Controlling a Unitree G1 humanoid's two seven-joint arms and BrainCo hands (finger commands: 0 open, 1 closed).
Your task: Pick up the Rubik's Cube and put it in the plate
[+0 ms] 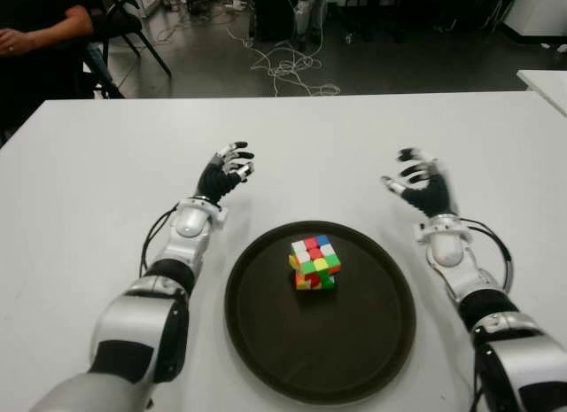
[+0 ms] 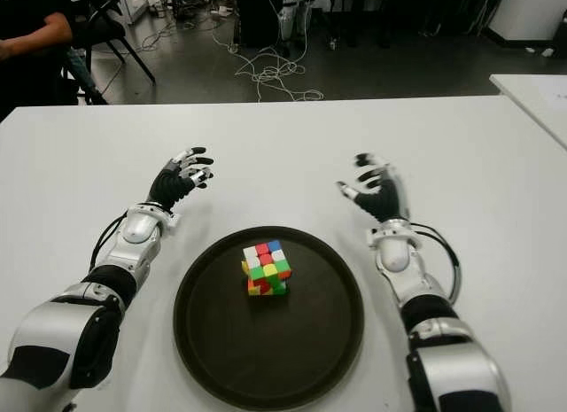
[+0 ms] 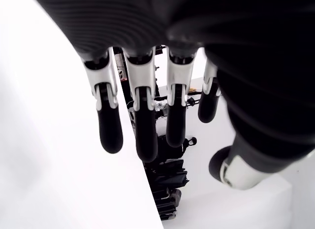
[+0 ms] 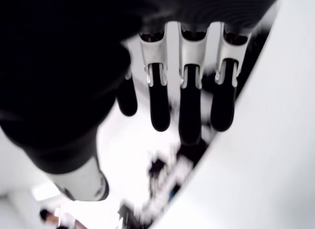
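We are finding the Rubik's Cube (image 1: 314,264) already sitting inside the plate (image 1: 266,341), a little above the plate's centre in the lower middle of the frame; the placing looks done. The left hand (image 1: 226,172) is showing left of centre, above the plate's upper left rim, fingers (image 3: 109,130) loosely spread and holding nothing; the right hand (image 1: 421,186) is showing right of centre, fingers (image 4: 160,108) apart, likewise empty. Both are standing clear of the cube over the white counter (image 1: 80,182); we are judging nothing left but parking the arms.

No lettering, label or number can be read anywhere; the far clutter at twelve o'clock seems too small to tell.
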